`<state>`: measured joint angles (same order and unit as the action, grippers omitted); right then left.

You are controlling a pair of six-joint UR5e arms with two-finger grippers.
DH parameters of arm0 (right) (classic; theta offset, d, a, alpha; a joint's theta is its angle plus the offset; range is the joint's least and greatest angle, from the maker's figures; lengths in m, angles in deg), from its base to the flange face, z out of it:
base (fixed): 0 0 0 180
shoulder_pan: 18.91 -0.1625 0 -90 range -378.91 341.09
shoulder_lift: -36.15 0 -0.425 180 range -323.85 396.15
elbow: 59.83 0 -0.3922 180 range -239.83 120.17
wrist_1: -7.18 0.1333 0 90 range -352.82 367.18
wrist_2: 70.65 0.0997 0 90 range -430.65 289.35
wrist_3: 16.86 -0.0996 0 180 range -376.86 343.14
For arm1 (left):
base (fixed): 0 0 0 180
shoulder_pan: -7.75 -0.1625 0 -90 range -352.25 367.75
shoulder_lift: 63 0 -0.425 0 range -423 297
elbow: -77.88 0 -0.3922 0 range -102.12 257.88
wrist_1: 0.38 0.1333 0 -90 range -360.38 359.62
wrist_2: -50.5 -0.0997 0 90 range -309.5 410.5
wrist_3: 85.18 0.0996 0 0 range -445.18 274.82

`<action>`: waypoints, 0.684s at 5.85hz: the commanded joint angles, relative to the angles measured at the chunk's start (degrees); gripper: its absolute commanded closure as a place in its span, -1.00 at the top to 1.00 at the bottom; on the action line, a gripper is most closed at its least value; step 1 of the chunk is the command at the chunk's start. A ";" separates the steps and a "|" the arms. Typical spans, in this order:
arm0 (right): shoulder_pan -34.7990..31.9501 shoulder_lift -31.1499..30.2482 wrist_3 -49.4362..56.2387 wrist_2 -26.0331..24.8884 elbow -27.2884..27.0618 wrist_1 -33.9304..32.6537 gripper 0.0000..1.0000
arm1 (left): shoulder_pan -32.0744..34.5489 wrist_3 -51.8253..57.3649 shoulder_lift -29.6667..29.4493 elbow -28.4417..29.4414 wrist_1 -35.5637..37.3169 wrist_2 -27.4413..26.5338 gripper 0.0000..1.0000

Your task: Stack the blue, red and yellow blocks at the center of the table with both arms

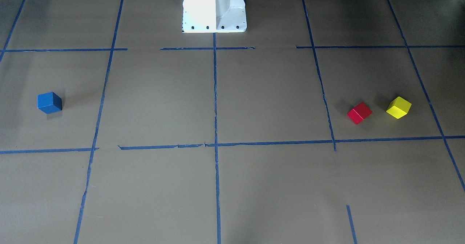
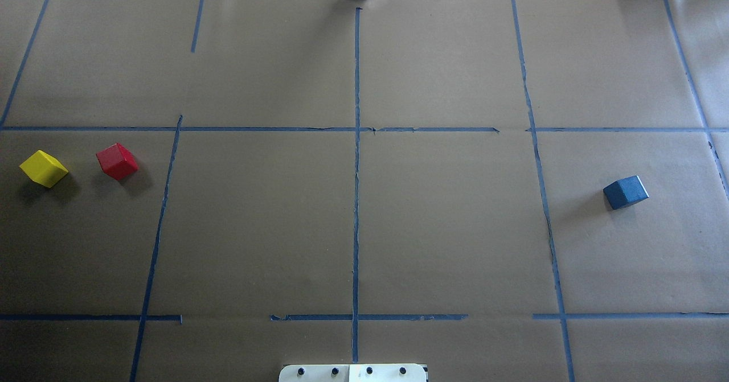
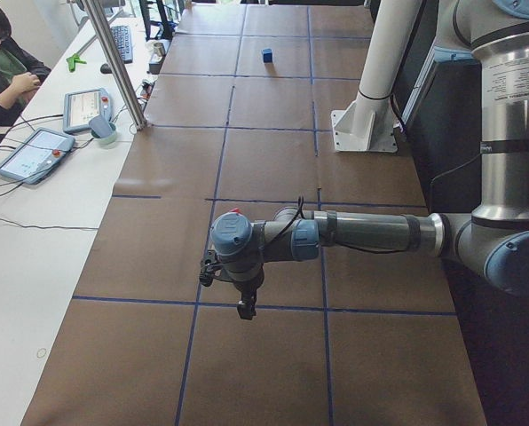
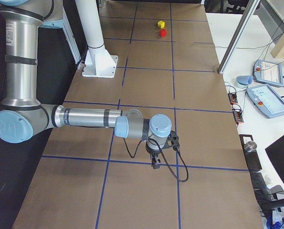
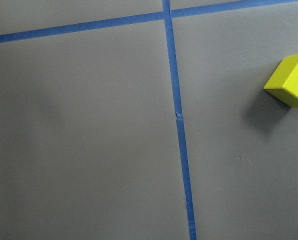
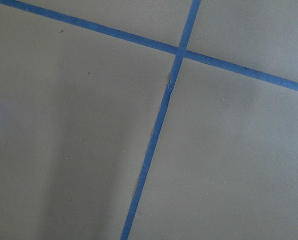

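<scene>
The blue block point(image 1: 49, 102) lies on the brown table on the robot's right side; it also shows in the overhead view point(image 2: 625, 192). The red block point(image 1: 359, 113) and the yellow block point(image 1: 399, 107) lie close together but apart on the robot's left side, as the overhead view shows for red point(image 2: 117, 161) and yellow point(image 2: 43, 168). My left gripper point(image 3: 245, 309) hangs over the table's left end, short of those two blocks. My right gripper point(image 4: 156, 164) hangs over the right end. I cannot tell whether either is open or shut. The yellow block point(image 5: 290, 81) shows at the left wrist view's right edge.
The white robot pedestal point(image 1: 214, 7) stands at the table's robot-side edge. Blue tape lines point(image 2: 356, 200) cross at the table's middle. A metal post point(image 3: 114, 62), teach pendants point(image 3: 34, 153) and a seated operator point(image 3: 3, 71) are at the far long side.
</scene>
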<state>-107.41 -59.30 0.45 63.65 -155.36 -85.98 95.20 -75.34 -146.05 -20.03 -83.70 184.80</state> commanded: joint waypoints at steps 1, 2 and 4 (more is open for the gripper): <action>0.00 0.26 0.00 0.00 -0.17 0.00 1.00 | 0.00 0.09 0.00 0.00 0.17 0.00 1.00; 0.70 1.66 0.00 0.35 -0.61 0.78 1.00 | 0.00 0.09 0.09 0.00 0.18 0.09 1.00; 10.57 2.02 -18.04 3.76 -1.48 16.71 1.00 | 0.00 0.09 0.09 0.00 0.18 0.09 1.00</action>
<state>-102.21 -57.47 -6.03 65.36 -156.11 -76.76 95.20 -75.25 -145.97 -20.03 -83.53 184.88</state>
